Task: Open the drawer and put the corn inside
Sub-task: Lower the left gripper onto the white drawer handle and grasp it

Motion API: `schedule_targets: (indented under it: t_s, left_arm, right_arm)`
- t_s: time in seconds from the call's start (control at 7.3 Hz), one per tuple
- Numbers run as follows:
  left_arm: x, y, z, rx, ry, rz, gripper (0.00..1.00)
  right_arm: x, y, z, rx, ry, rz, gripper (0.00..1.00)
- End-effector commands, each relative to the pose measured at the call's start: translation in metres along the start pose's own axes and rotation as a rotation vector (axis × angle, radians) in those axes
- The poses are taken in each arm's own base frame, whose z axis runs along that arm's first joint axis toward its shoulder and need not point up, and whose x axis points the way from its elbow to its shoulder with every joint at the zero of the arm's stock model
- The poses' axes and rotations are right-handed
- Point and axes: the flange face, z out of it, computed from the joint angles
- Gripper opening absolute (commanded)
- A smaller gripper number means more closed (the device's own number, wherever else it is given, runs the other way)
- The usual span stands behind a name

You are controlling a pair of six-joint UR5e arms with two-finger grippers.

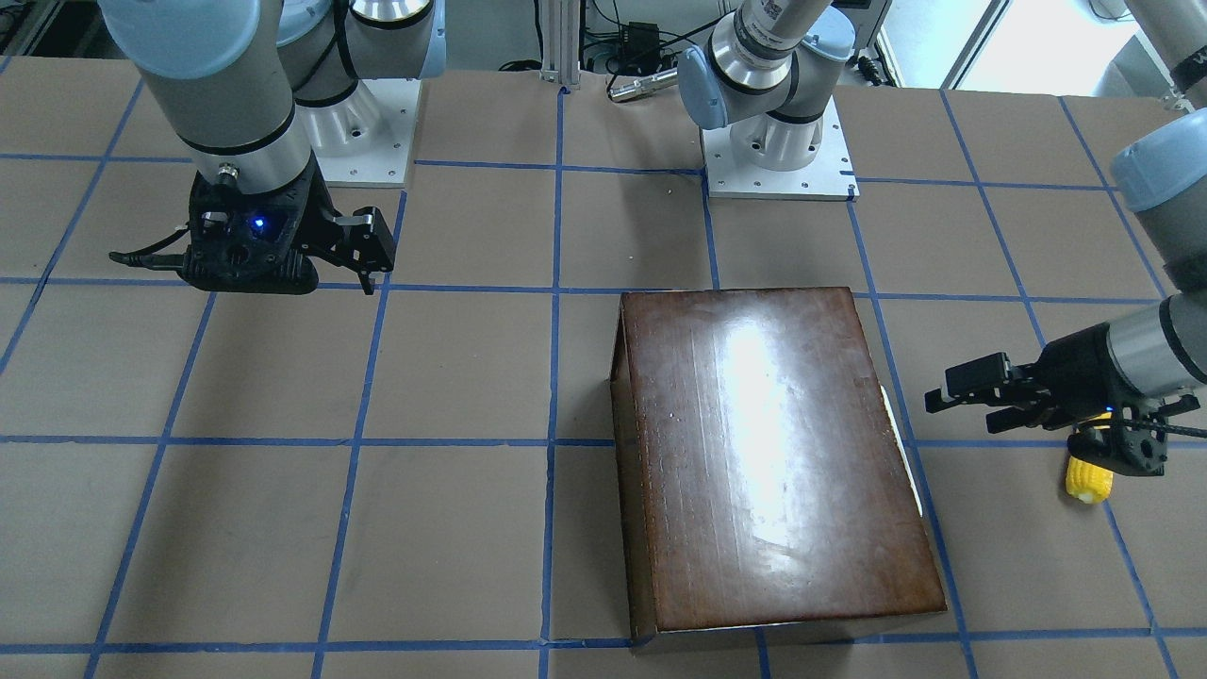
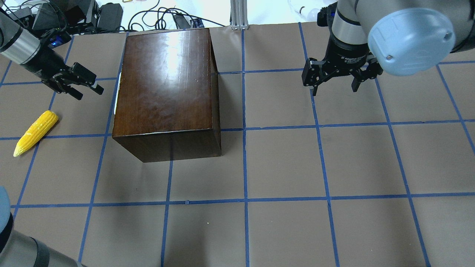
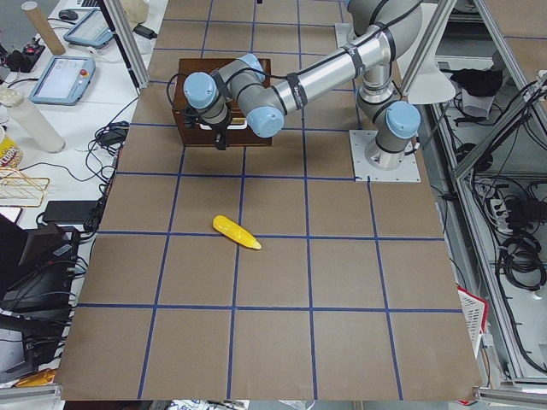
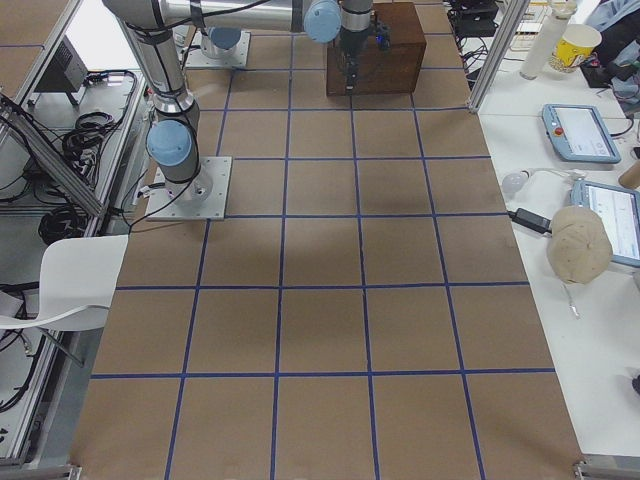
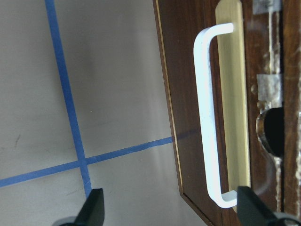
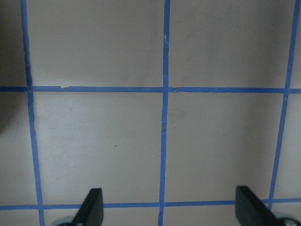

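The glossy dark brown box [image 2: 167, 89] stands left of the table's middle; it also shows in the front-facing view [image 1: 773, 453]. Its drawer is shut. The drawer's dark front panel [image 5: 186, 70] faces my left gripper and carries a white handle [image 5: 207, 117] on a brass plate. My left gripper [image 2: 90, 93] is open and empty, level with the handle and a short way off it, fingers [image 5: 94, 209] spread. The yellow corn [image 2: 36, 132] lies on the table behind and below that gripper, apart from it; it also shows in the left exterior view [image 3: 237, 231]. My right gripper [image 2: 334, 89] is open and empty above bare table.
The table [image 2: 282, 163] is brown board with a blue tape grid. The arm bases [image 1: 778, 160] stand at the robot's side. Cables and boxes [image 2: 92, 15] lie beyond the far edge. A round hole [image 5: 270, 134] shows in the panel beside the handle.
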Motion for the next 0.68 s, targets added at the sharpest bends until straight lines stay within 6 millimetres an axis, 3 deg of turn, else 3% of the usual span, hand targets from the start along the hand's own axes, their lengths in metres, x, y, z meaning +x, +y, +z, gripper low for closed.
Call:
schedule_targets:
  t_s: [0.0, 0.55]
  left_arm:
    - [0.010, -0.009, 0.017, 0.034, 0.060, 0.006, 1.00]
    - [-0.001, -0.021, 0.043, 0.036, 0.056, 0.016, 1.00]
  right_arm:
    - [0.000, 0.000, 0.000, 0.001, 0.000, 0.000, 1.00]
    - [0.000, 0.000, 0.001, -0.002, 0.000, 0.000, 1.00]
